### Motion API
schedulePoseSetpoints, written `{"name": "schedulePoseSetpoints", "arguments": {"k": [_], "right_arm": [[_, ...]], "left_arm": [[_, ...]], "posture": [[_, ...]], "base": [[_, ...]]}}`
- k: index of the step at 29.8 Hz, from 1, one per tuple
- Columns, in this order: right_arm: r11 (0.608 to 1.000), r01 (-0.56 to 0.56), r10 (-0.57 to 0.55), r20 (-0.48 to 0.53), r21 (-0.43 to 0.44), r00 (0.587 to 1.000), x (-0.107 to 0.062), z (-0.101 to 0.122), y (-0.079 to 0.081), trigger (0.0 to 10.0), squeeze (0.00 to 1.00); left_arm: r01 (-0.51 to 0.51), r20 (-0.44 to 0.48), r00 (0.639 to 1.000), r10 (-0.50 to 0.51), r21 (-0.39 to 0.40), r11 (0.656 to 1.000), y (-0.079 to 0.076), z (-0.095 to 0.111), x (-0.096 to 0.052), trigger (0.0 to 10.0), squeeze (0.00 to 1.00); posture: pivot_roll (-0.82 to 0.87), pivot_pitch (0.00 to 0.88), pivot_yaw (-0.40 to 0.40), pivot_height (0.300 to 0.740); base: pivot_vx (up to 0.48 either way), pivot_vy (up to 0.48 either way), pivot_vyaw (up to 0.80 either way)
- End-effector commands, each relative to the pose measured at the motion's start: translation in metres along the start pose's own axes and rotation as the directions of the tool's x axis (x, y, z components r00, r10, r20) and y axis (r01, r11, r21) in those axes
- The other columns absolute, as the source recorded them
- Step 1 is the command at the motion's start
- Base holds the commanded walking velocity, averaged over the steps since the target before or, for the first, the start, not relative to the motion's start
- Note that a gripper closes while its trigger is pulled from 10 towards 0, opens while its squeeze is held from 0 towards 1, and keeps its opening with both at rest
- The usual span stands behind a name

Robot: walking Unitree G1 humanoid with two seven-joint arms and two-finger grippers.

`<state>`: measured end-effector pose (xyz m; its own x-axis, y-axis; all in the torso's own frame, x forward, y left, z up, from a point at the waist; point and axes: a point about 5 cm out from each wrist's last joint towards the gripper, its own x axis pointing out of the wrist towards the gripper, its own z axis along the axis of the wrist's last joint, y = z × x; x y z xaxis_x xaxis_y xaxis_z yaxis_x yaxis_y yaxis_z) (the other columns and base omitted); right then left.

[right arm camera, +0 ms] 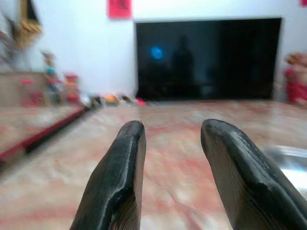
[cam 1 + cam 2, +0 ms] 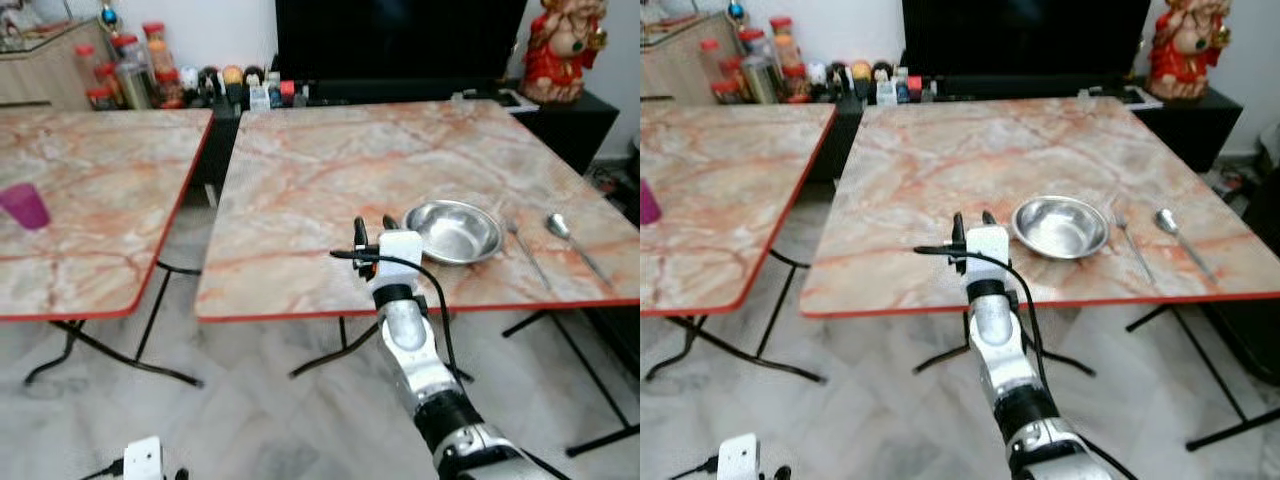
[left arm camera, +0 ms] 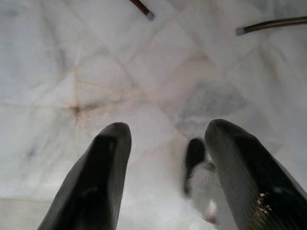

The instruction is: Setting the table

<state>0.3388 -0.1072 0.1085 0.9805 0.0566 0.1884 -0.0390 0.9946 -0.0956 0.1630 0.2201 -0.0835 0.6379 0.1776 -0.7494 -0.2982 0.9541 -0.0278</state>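
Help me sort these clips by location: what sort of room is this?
Probably a home living room used for dining: a large dark television against the wall, two marble-patterned folding tables, and a steel bowl with cutlery laid out.

The purple cup is cut by the frame edge in the right eye view. The jars and small items beside the TV are too small to identify — the TV's top is cropped. In the right wrist view the bowl is blurred and cut off. A blurred dark-and-white object sits between the left fingers — unidentifiable.
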Motion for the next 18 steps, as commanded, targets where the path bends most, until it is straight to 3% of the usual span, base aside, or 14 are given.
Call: {"name": "schedulePoseSetpoints", "arguments": {"k": [1, 6, 18], "right_arm": [[1.000, -0.028, 0.028, 0.003, 0.012, 1.000, -0.001, 0.002, 0.009, 10.0, 0.00], [0.999, -0.046, 0.045, -0.041, -0.011, 0.998, -0.012, -0.012, 0.005, 10.0, 0.00], [0.990, -0.128, 0.104, -0.313, -0.057, 0.944, -0.064, -0.074, -0.008, 10.0, 0.00]], "left_arm": [[-0.021, -0.011, 1.000, 0.022, 0.011, 1.000, 0.008, -0.002, -0.001, 10.0, 0.00], [-0.020, -0.015, 1.000, 0.021, 0.015, 1.000, 0.008, -0.004, -0.002, 10.0, 0.00], [-0.012, -0.022, 1.000, 0.012, 0.036, 0.999, 0.009, -0.006, -0.003, 10.0, 0.00]], "posture": [[0.04, 0.000, 0.004, 0.740], [0.04, 0.000, 0.006, 0.740], [0.04, 0.000, 0.009, 0.740]], "base": [[0.000, 0.480, 0.00], [0.000, 0.480, 0.00], [0.000, 0.480, 0.00]]}}
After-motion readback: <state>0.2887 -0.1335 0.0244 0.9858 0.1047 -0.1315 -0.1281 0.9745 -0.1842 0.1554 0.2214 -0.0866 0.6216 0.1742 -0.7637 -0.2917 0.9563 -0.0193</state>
